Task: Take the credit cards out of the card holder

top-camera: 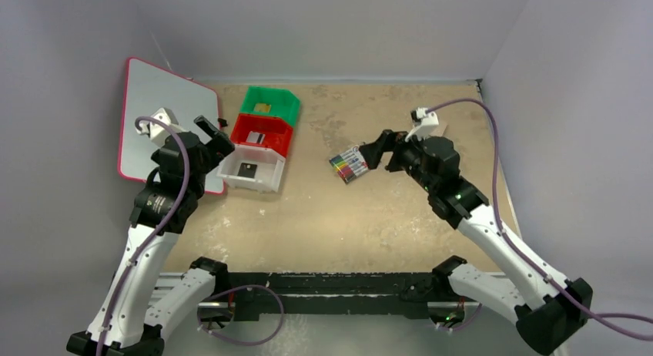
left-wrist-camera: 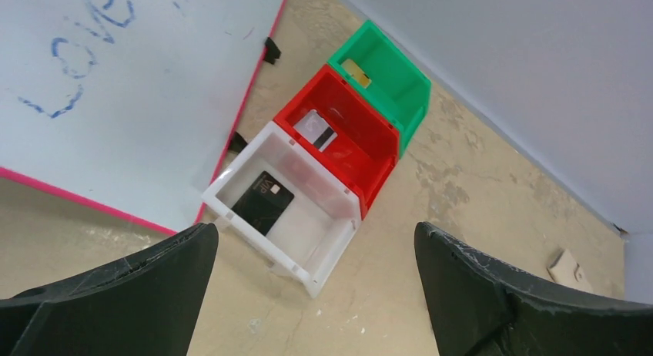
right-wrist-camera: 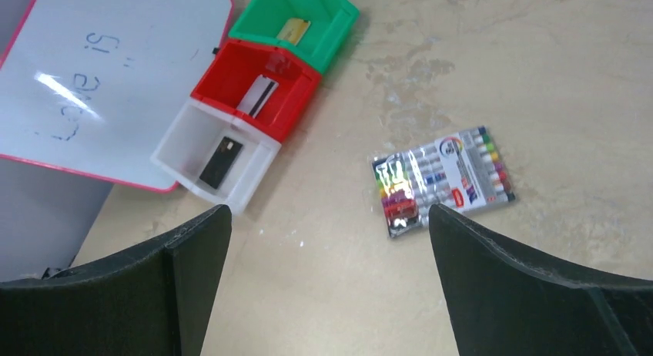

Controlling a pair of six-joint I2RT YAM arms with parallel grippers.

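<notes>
Three credit cards lie in a row of bins. A black card (left-wrist-camera: pixel 263 202) is in the white bin (left-wrist-camera: pixel 323 244), a pale card with a dark stripe (left-wrist-camera: pixel 317 131) in the red bin (left-wrist-camera: pixel 370 163), and a gold card (left-wrist-camera: pixel 356 72) in the green bin (left-wrist-camera: pixel 404 90). A small flat tan thing (left-wrist-camera: pixel 566 267) at the far right looks like the card holder; the top view mostly hides it behind the right arm. My left gripper (top-camera: pixel 214 135) hovers open beside the white bin (top-camera: pixel 254 179), holding nothing. My right gripper (top-camera: pixel 376 149) is open above the table, next to the marker pack.
A pack of coloured markers (top-camera: pixel 349 165) lies mid-table by the right fingers. A pink-framed whiteboard (top-camera: pixel 158 117) with blue writing leans at the far left, touching the bins' side. Grey walls close in the table on three sides.
</notes>
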